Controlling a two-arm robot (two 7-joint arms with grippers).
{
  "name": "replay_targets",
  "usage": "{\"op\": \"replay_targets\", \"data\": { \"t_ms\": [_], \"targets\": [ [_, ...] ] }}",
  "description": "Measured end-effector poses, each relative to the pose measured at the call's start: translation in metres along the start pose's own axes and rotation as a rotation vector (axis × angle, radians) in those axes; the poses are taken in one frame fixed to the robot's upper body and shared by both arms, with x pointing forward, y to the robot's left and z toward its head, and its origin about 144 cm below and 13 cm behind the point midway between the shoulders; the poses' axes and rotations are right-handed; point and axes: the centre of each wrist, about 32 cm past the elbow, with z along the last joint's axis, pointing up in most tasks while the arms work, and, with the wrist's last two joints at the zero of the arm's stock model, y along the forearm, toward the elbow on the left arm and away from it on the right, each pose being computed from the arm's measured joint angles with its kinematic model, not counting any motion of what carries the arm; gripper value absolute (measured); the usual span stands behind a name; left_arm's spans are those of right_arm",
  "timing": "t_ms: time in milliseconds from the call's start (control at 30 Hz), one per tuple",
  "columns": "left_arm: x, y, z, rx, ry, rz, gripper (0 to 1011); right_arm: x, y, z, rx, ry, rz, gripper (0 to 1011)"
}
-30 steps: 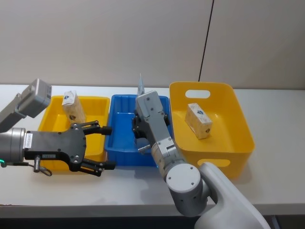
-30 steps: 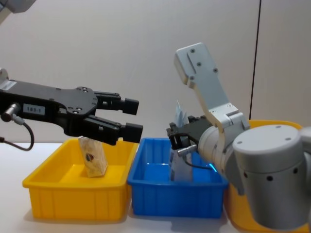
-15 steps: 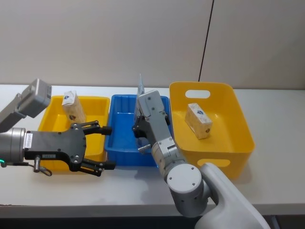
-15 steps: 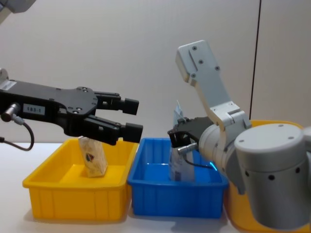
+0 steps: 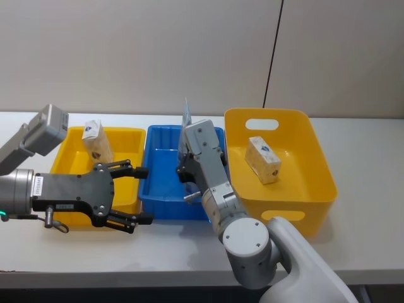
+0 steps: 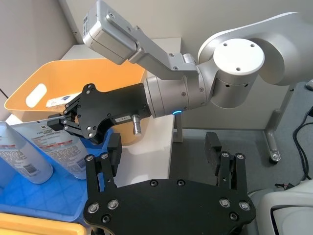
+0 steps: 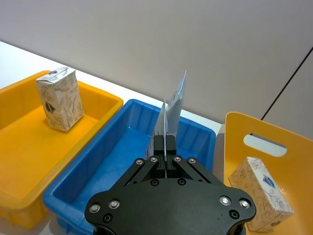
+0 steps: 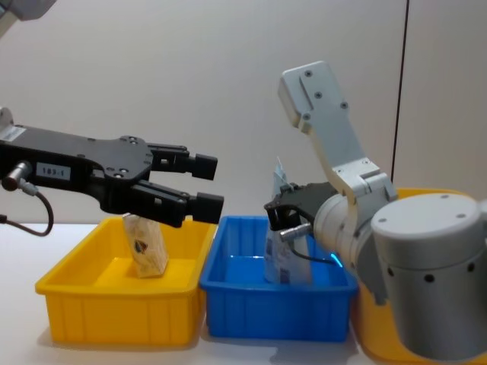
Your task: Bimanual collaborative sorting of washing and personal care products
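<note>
Altogether two pouches (image 6: 44, 152), two packs (image 5: 96, 140), three bins (image 5: 297, 136).

The middle bin (image 5: 165, 183) is blue, with a yellow bin (image 5: 66, 163) on each side. The pouches (image 7: 172, 110) are pale blue-white. The grippers (image 5: 136, 196) are black. The tabletop (image 5: 360, 164) is white.

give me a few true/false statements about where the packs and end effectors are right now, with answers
1. The right end effector is shut on the pale pouch over the blue bin. True.
2. The left end effector holds the beige pack. False: it is open and empty; the pack stands in the shallow yellow tray.
3. A cream pack lies in the deep yellow bin. True.
4. The blue bin holds no products. False: pouches stand in it.
</note>
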Motion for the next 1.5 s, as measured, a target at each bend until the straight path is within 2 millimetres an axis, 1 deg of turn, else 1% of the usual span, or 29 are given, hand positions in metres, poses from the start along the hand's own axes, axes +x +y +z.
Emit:
{"op": "replay_targets", "data": {
  "t_ms": [600,933,1200,1500],
  "targets": [
    [0.000,0.000,0.000,0.000,0.000,0.000,1001,0.001,-0.006,0.006,0.025,0.020,0.010,0],
    [0.000,0.000,0.000,0.000,0.000,0.000,1001,0.002,-0.011,0.015,0.057,0.040,0.019,0],
    [0.000,0.000,0.000,0.000,0.000,0.000,1001,0.007,-0.018,0.030,0.105,0.059,0.029,0],
    [0.000,0.000,0.000,0.000,0.000,0.000,1001,0.018,-0.031,0.053,0.170,0.087,0.039,0]
  ]
}}
